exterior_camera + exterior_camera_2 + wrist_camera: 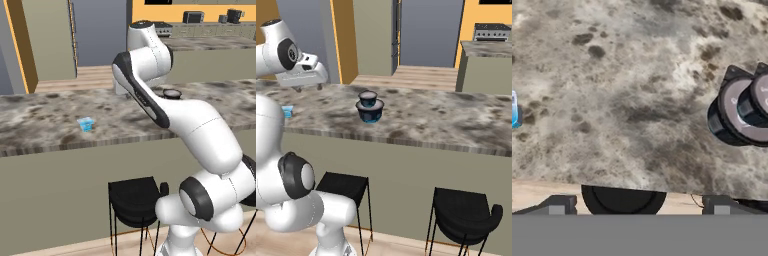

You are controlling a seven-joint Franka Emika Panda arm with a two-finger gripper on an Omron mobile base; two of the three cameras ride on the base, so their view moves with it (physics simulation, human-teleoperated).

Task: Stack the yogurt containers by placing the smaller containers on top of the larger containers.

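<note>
The smaller container, a tiny light-blue translucent cup [86,124], stands alone on the marble counter [45,117]; it also shows at the arm's edge [287,112] and at the hand view's left border [514,109]. The larger container, a round dark-blue cup [370,114], stands further right on the counter with a smaller dark round cup [368,97] on top of it, and both appear at the hand view's right [739,114]. My gripper [308,88] hovers above the counter between the light-blue cup and the dark cups, open, with nothing between its fingertips [557,205].
Black stools [343,184] [463,210] [134,199] stand under the counter's front edge. A second counter [486,47] with appliances lies behind, past a strip of wooden floor [421,75]. My own arm [165,110] blocks much of the left base view's counter.
</note>
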